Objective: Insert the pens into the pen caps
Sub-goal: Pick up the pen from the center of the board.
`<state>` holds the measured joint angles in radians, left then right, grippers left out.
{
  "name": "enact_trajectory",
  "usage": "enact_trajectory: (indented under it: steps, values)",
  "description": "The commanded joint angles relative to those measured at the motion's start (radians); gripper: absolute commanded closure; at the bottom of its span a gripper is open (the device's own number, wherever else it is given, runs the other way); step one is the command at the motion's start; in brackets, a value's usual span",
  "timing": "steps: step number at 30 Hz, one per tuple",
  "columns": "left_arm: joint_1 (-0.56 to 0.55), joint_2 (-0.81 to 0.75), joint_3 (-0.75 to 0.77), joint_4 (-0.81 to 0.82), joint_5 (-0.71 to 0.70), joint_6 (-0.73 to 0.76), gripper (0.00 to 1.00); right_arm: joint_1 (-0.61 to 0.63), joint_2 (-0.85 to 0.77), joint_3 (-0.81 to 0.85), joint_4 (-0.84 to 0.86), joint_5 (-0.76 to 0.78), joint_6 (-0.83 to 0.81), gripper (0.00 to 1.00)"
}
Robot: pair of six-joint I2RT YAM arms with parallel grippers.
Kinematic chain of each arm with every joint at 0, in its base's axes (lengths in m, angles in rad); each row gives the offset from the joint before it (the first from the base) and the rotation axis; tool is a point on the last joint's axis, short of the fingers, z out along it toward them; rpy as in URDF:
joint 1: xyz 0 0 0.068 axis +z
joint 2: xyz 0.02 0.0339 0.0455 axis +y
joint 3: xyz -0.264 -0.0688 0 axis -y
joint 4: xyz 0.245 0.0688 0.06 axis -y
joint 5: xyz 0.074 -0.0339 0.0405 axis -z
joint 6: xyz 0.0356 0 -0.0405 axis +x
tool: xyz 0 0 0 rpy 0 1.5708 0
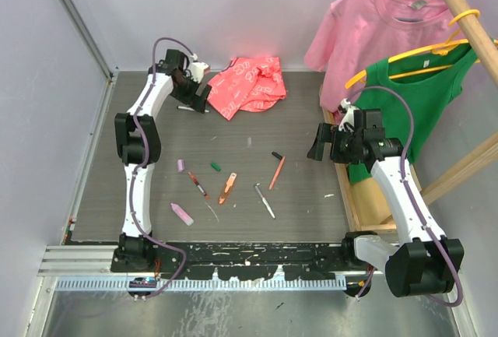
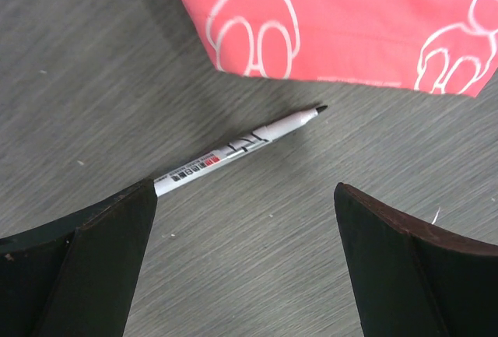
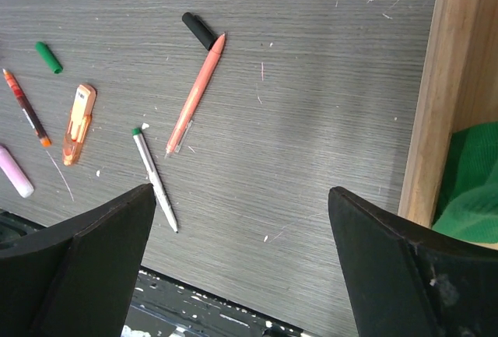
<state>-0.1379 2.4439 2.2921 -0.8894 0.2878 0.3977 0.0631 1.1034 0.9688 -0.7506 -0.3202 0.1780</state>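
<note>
Left wrist view: left gripper [image 2: 245, 263] jaws spread wide, nothing between them. A white marker [image 2: 237, 149] lies on the table [image 2: 93, 80] just ahead, its tail running behind the left finger [image 2: 78, 267], black tip toward the red patterned cloth [image 2: 350, 18] at upper right.

Right wrist view: right gripper [image 3: 241, 275] also wide open, empty. Ahead, centre-left of frame: salmon-orange pen [image 3: 196, 93], its tip touching the black cap [image 3: 199, 30]; second white marker [image 3: 154, 179] (green-tipped) beside it. Further left: short orange pen [image 3: 78, 121], dark red pen [image 3: 25, 108], green cap [image 3: 48, 57], pink highlighter [image 3: 15, 171] at the frame edge. Wooden frame [image 3: 436, 96] at right.
</note>
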Motion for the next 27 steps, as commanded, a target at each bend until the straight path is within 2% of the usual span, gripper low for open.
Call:
enact_trajectory:
  steps: [1,4,10,18,23,27]
  values:
    - [-0.002,0.008,0.042,-0.060,0.039,0.076,0.02,-0.005,0.005,0.011,0.008,-0.025,-0.007,0.03]
    - [-0.001,0.025,0.053,-0.074,0.034,0.090,0.00,-0.003,0.014,0.017,0.005,-0.032,-0.006,0.03]
    - [0.000,0.037,0.069,-0.070,0.000,0.099,0.16,-0.003,0.015,0.022,-0.002,-0.030,-0.006,0.03]
    - [-0.002,0.035,0.059,-0.070,-0.041,0.103,0.27,-0.003,0.015,0.019,-0.007,-0.033,-0.012,0.03]
    - [0.005,0.019,0.021,-0.031,-0.104,0.105,0.23,-0.003,0.023,0.022,-0.009,-0.038,-0.019,0.03]
    - [0.017,0.036,0.059,-0.043,-0.090,0.104,0.14,-0.003,0.034,0.021,-0.009,-0.043,-0.022,0.03]
